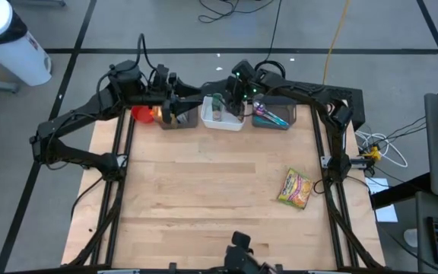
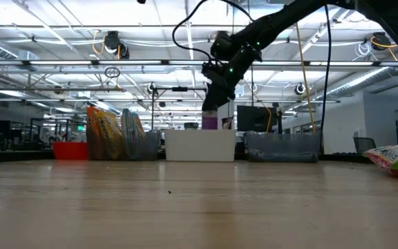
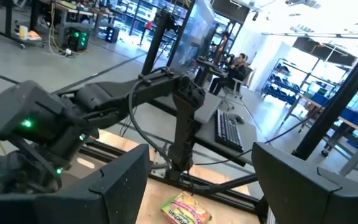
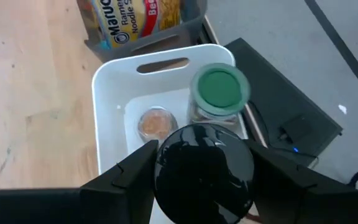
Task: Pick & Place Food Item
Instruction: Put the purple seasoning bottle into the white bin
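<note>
The wooden table carries three bins along its far edge. Above the white bin, the right gripper clamps a dark, glossy round-topped jar. Inside the bin stands a green-lidded jar. The left gripper, jaws wide and empty, hovers by the grey bin. A yellow noodle packet lies near the table's right edge.

**Left wrist camera: open fingers framing a noodle packet**

Two dark fingers of the left gripper stand wide apart at 7 and 5 o'clock. Between them, at 6 o'clock, a yellow noodle packet lies on the wooden table. The other arm stretches from 9 o'clock towards the centre, with a green light. A keyboard sits beyond, and a seated person at 1 o'clock.
</note>
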{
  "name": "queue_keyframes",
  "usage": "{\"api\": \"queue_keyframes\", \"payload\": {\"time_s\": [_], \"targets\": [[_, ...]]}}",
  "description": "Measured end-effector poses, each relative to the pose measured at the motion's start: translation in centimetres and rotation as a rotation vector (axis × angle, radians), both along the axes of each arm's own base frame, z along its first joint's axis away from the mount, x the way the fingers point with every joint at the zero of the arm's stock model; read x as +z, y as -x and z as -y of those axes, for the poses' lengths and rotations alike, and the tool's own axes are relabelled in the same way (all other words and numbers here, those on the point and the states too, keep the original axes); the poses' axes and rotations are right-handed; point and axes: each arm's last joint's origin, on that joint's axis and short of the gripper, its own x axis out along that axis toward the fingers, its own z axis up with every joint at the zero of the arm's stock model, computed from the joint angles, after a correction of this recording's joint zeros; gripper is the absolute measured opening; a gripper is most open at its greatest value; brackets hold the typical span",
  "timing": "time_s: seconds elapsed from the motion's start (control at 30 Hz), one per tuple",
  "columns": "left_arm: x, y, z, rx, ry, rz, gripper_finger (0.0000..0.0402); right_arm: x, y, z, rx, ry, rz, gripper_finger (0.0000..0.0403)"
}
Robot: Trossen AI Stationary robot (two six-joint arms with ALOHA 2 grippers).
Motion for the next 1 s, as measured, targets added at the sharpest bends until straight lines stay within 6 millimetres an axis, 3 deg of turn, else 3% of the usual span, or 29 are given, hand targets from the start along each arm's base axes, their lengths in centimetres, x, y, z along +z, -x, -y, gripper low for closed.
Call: {"api": "queue_keyframes", "payload": {"time_s": [0.33,0.73,1.0], "targets": [[0.0,0.0,0.0,-0.001,0.003,-0.003,0.0281,-2.0,-0.8,-1.4,0.003,0.007,-0.003,0.0197],[-0.1,0.0,0.0,-0.001,0.022,-0.009,0.0280,-4.3,-0.3,-1.7,-0.002,-0.012,-0.037,0.0197],[-0.1,0.0,0.0,-0.001,0.021,-0.008,0.0280,-4.4,-0.4,-1.6,-0.010,-0.005,-0.013,0.0197]]}}
